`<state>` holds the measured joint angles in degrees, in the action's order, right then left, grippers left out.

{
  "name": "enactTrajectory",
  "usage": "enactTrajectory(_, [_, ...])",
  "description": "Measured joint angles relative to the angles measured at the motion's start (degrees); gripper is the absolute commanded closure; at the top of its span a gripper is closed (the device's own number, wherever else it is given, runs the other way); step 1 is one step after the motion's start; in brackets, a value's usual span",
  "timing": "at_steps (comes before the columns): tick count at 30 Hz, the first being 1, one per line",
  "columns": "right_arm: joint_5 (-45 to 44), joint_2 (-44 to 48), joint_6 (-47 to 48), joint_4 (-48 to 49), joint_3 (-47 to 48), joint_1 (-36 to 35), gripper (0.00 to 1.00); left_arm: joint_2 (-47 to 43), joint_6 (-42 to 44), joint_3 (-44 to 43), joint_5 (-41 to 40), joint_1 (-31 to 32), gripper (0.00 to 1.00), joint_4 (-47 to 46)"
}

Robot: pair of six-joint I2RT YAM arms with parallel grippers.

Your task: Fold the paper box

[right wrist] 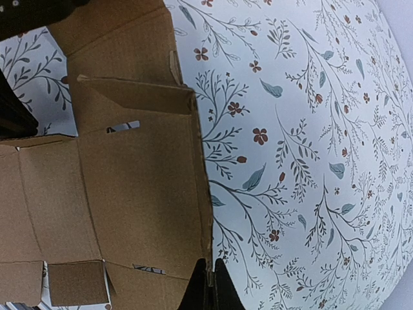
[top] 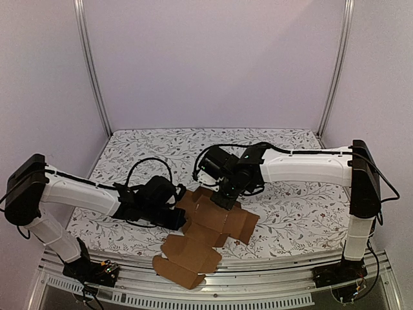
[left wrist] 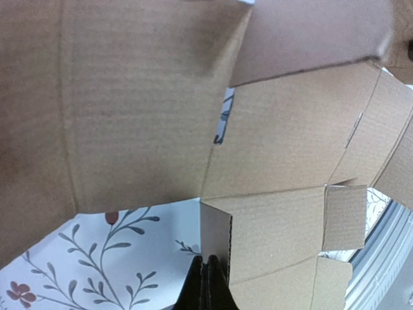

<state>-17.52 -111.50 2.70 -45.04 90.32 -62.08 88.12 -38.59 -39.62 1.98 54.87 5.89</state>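
The paper box (top: 206, 232) is not yet a box. It is an open die-cut sheet of brown cardboard, and most of its panels lie flat. The flowered table (top: 290, 213) is under the greater part of it, and the metal front rail (top: 258, 268) passes under its near corner, which hangs a little over the edge. Only a small beginning shows. In the right wrist view one panel stands up along its crease, and in the left wrist view a flap is raised so that its corrugated cut edge shows. No walls are joined and no flaps are tucked, so I judge that nearly all the folding is left.

The left arm reaches low across the table to the left side of the box, and the left gripper (top: 179, 218) meets the sheet there. Its fingers (left wrist: 205, 284) are pressed together, and the raised flap's edge stands directly at their tips, so they seem to pinch it. The right arm comes from the right side of the box, bends at the wrist and points down on the far part of the sheet. The right gripper (top: 226, 199) is pressed together too. The edge of the box runs in between its fingers (right wrist: 205, 287), which looks like a pinch on that edge.
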Motion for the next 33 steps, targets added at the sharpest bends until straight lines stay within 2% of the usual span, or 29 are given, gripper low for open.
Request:
enactTrajectory(24, [-1.4, 1.3, -1.2, 1.1, -3.8, -0.2, 1.0, 5.5, -3.0, -3.0, -0.7, 5.7, 1.0, -2.9])
enactTrajectory(28, [-2.0, 2.5, -1.1, 1.5, -4.7, -0.3, 1.0, 2.5, -2.4, -3.9, -2.7, 5.7, 1.0, -0.1])
enactTrajectory(33, [-3.3, 4.5, 0.2, 2.7, -6.2, -0.7, 1.0, -6.7, 0.3, -7.0, -7.7, 5.7, 1.0, 5.9])
